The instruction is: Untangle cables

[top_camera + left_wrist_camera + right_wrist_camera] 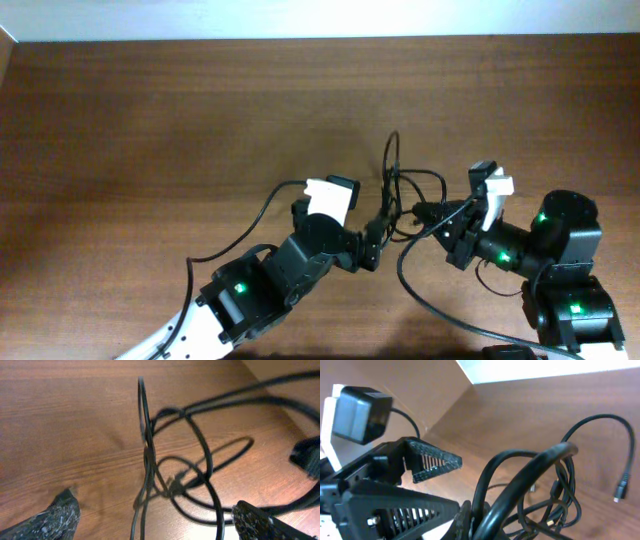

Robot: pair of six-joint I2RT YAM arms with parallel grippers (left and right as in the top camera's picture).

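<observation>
The cables (394, 172) are thin black cords knotted into loops at the table's middle. My left gripper (372, 240) stands open at their left side; in the left wrist view its fingertips (56, 516) are spread wide, and several strands of the cables (176, 480) run between them untouched. My right gripper (428, 215) comes in from the right and is shut on the cables (520, 485), one strand pinched at its fingers (466, 521). A loose end with a small plug (620, 492) hangs in the air beyond the tangle.
A thick black arm wire (418, 288) curves across the table below the right gripper, and another (252, 222) runs along the left arm. The two arms' grippers sit close together. A pale wall edge (300, 20) borders the far side of the brown wooden table (150, 120).
</observation>
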